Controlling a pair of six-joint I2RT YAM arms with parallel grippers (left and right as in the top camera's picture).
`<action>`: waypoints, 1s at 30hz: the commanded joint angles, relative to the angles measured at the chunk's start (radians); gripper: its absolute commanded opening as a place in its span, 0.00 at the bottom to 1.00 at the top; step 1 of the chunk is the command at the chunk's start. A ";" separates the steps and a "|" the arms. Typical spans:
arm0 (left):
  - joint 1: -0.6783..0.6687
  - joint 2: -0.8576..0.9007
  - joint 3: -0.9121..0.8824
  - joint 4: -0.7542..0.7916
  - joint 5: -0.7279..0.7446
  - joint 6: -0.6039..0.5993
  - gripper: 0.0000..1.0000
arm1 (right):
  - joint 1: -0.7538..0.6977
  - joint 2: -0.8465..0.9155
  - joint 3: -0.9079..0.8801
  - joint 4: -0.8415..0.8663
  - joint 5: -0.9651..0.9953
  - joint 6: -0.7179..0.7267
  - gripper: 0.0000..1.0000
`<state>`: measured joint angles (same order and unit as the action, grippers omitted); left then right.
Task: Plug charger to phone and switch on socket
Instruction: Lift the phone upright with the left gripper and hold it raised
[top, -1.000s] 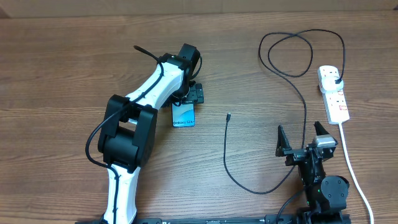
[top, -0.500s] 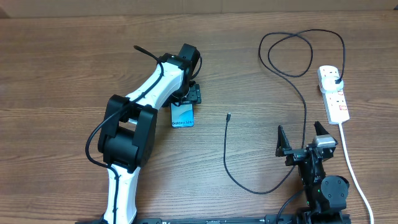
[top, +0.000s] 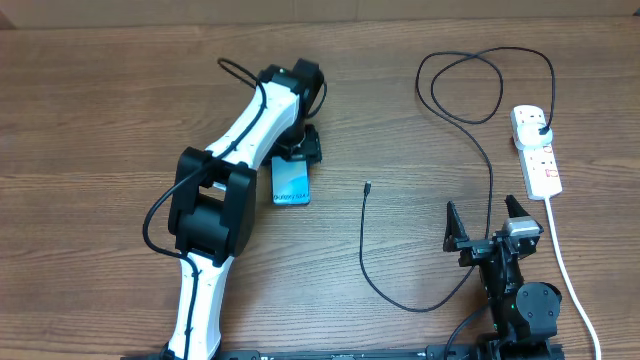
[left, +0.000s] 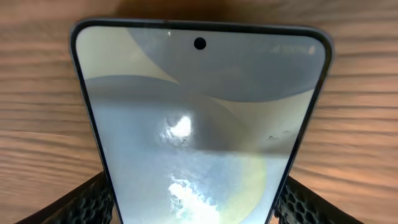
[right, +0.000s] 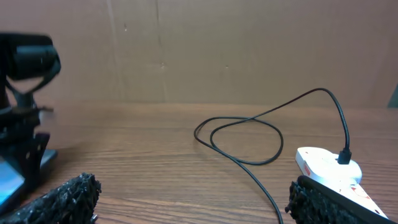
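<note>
The slim smartphone with the light blue screen (top: 291, 183) is held just above the brown wooden tabletop (top: 100, 100), left of centre. My left gripper (top: 299, 150) is at its far end, jaws pinching its edges. The thin black charger cable's tip (top: 368, 186) lies apart, to the right. My right gripper (top: 490, 222) waits near right, jaws spread and empty. An off-centre squeeze could twist the phone out.

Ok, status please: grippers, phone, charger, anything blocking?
Left gripper holds phone just above table; right gripper open, empty. Charger tip loose on table, apart from phone. Nothing lies between them.
</note>
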<state>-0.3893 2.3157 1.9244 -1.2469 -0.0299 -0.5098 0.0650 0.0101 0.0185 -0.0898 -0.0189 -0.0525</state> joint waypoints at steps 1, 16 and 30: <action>0.010 -0.008 0.137 -0.057 0.105 0.063 0.73 | -0.006 -0.007 -0.010 0.005 0.006 -0.001 1.00; 0.079 -0.008 0.253 -0.322 0.780 0.275 0.72 | -0.006 -0.007 -0.010 0.005 0.006 -0.001 1.00; 0.195 -0.008 0.253 -0.402 1.311 0.290 0.72 | -0.006 -0.007 -0.010 0.005 0.006 -0.001 1.00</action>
<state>-0.2207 2.3154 2.1479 -1.6371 1.0843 -0.2382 0.0650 0.0101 0.0185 -0.0906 -0.0185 -0.0525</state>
